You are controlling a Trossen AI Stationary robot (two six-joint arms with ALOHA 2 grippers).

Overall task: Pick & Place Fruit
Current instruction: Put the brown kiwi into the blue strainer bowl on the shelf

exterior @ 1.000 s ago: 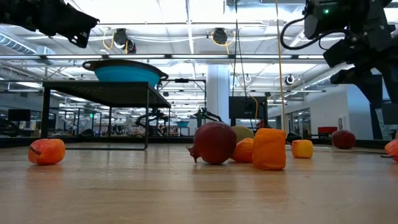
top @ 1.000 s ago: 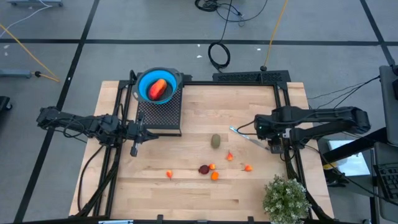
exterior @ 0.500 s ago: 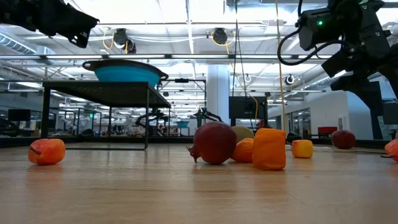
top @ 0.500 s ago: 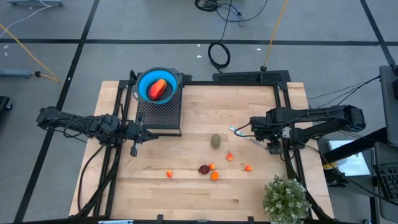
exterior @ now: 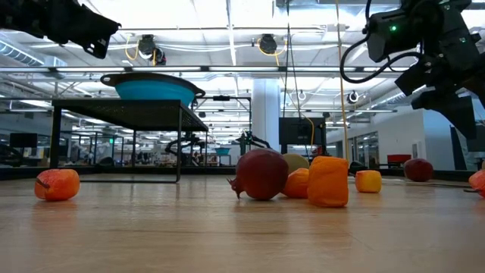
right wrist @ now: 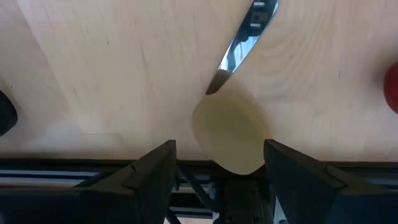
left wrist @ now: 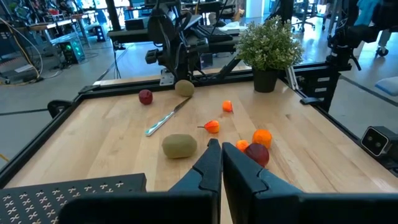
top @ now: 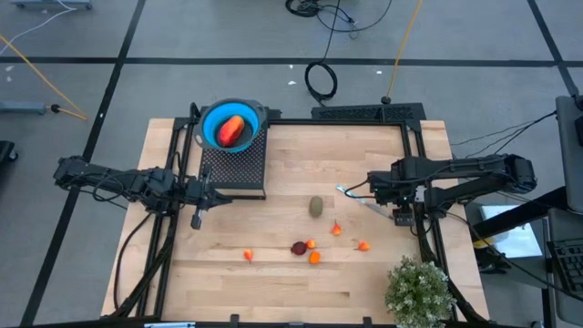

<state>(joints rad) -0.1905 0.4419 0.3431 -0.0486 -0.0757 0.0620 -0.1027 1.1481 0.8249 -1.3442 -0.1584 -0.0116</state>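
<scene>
A longer red-orange fruit (top: 232, 130) lies inside the blue bowl (top: 211, 117) on a black perforated stand. On the table lie a brownish-green oval (top: 316, 207), a dark red fruit (top: 298, 247) and several tiny orange ones (top: 314, 258). A pale round fruit (right wrist: 230, 140) rests by the table's right edge, with another dark red one (right wrist: 392, 87) near it. My right gripper (right wrist: 219, 146) hangs open above the pale fruit, one finger on each side, apart from it. My left gripper (left wrist: 221, 146) waits shut near the stand, at the table's left (top: 196, 219).
A thin silvery utensil (top: 360, 199) lies on the table, its tip beside the pale fruit (right wrist: 245, 37). A bushy potted plant (top: 419, 290) stands at the near right corner. Black frame rails (top: 414, 164) run along the table's edges. Bare wood (top: 273, 287) stretches along the near side.
My right arm has shifted a little toward the table's left, then held still above the pale fruit. The fruit pieces have stayed where they were.
</scene>
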